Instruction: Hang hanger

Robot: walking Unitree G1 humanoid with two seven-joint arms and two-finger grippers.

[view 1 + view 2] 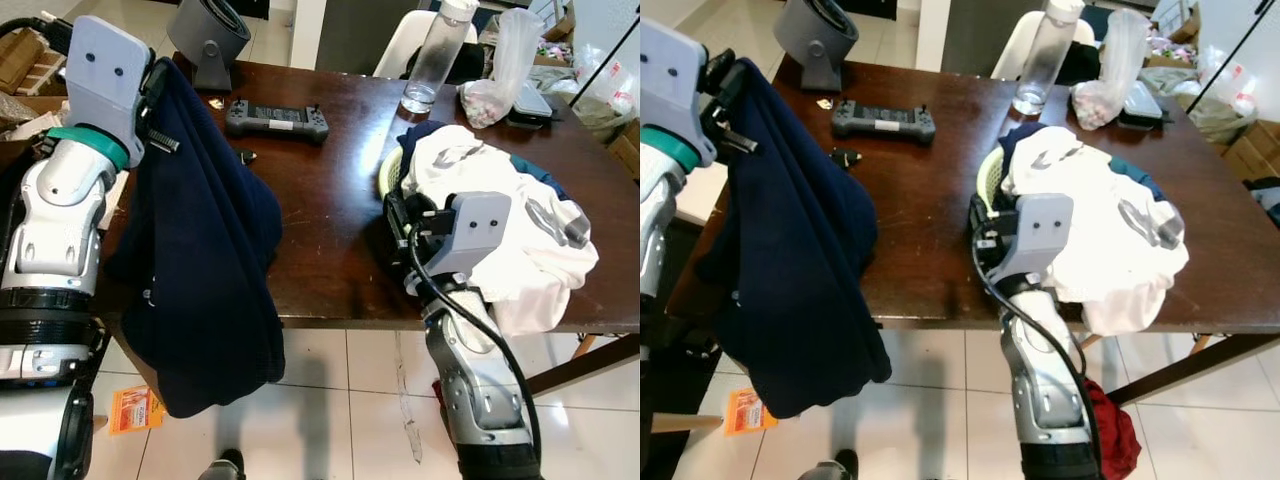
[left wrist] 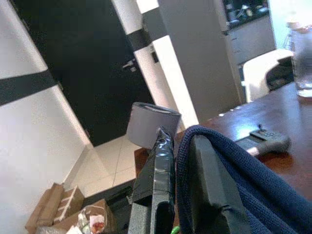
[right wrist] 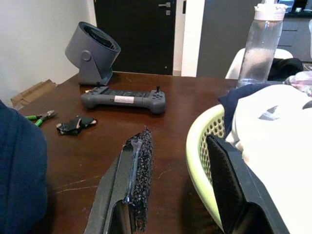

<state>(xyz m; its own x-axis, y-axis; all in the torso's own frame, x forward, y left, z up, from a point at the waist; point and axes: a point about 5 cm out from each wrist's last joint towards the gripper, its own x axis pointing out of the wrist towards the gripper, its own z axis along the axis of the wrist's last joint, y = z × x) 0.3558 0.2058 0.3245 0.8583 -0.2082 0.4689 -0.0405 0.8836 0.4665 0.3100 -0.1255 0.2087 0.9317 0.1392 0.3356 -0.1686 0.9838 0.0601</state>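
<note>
The left gripper (image 2: 183,156), jaws clamped on a fold of the navy garment (image 1: 205,260), holds it hanging long-axis-down beside the tabletop (image 1: 320,210), while the right gripper (image 3: 195,180), jaws apart, straddles the basket (image 3: 200,151) rim; no hanger visible.

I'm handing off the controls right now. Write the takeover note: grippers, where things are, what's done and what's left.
Left gripper: shut on the navy sweater, held up off the table's left edge, hem hanging toward the floor.
Right gripper: open, fingers astride the near rim of the laundry basket, which is piled with white clothes.
Done: sweater picked up.
Left: no hanger or rail in sight; find them, then hang.
</note>
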